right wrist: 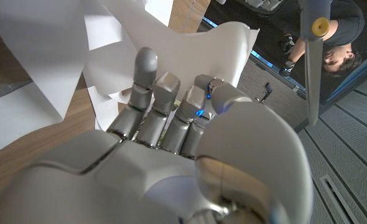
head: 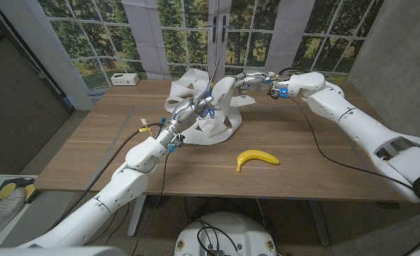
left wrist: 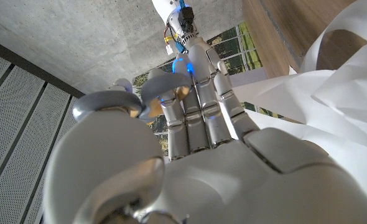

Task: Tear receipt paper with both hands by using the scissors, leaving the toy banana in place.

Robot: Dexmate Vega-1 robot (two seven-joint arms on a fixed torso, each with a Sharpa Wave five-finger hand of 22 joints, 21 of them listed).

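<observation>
The receipt paper (head: 217, 114) lies in loose white loops near the middle of the wooden table (head: 89, 153), toward its far edge, and we are at the cutting step. Our left hand (head: 189, 110) holds the scissors (head: 208, 103) by their grey handles, blades pointing up beside a raised fold of the strip. Our right hand (head: 251, 80) reaches into the paper from the far right side; in the right wrist view its fingers (right wrist: 147, 93) lie against a white fold, but we cannot tell whether they grip it or only touch it. To cut well, we judge that the right hand should hold one single layer taut and just beside the blades, so the scissors bite a stretched edge instead of pushing slack paper aside; the loops look springy and may slide or fold double. The toy banana (head: 256, 158) rests well apart, toward the near edge, and we should keep both arms and the trailing cables off it. A white box (head: 124, 79) sits at the far left corner. Behind the table stand panels printed with windows and trees, with grey walls at either side.
</observation>
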